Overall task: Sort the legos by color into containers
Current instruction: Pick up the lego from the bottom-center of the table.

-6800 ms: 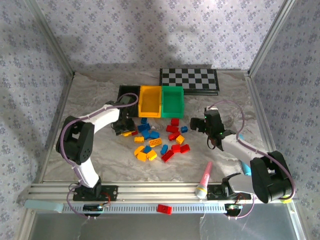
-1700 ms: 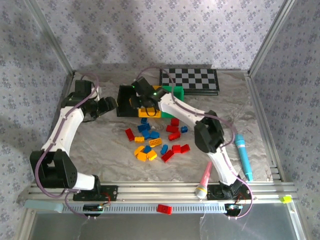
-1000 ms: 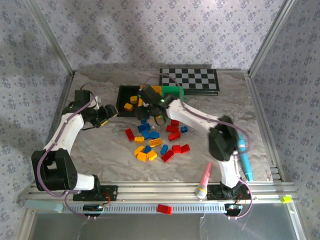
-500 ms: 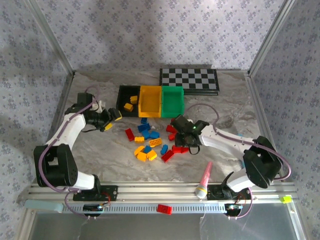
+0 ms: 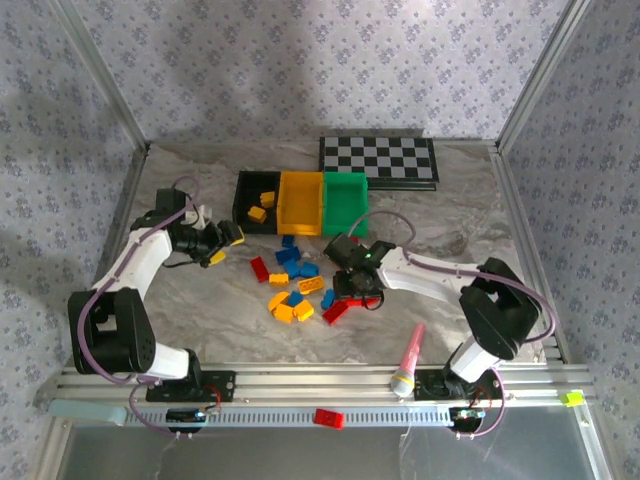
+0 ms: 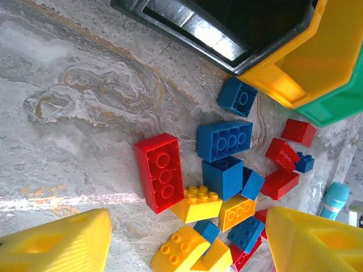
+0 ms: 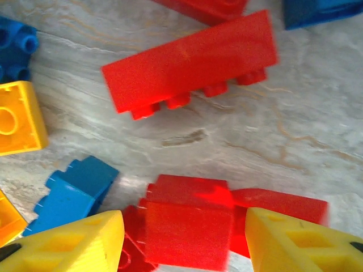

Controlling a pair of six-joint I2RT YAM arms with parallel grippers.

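Two yellow bricks (image 5: 257,213) in the black bin (image 5: 239,200), the bin touching the left side of the yellow bin (image 5: 300,228). New within the last couple of seconds: apparently dropped during the right arm's reach over the bins. Reads as yellow assigned to the black bin, with the yellow bin and the green bin (image 5: 345,226), hard against its right side, both looking empty from above. Some twenty loose bricks (image 5: 300,268) left on the bench (image 5: 180,300) just in front of the yellow bin: blue nearest it, yellow further toward the arms, red mostly to the right.

Right end effector (image 5: 352,284) back from the bins, now low over the red cluster in front of and slightly right of the yellow bin. Fingers (image 7: 62,243) apart, one on each side of a red brick (image 7: 187,226), a sliver of gap either way; open, nothing gripped yet. Likely next: close, lift, carry; cannot tell which bin for red. Other red bricks touching the chosen one, so some risk of dragging a neighbour along.

Left end effector (image 5: 226,240) open and empty, hovering left of the yellow bin, near the black bin's front corner, unmoved over the last half second. Checkerboard (image 5: 378,160) behind and right of the yellow bin, pink marker (image 5: 408,360) well in front of it.
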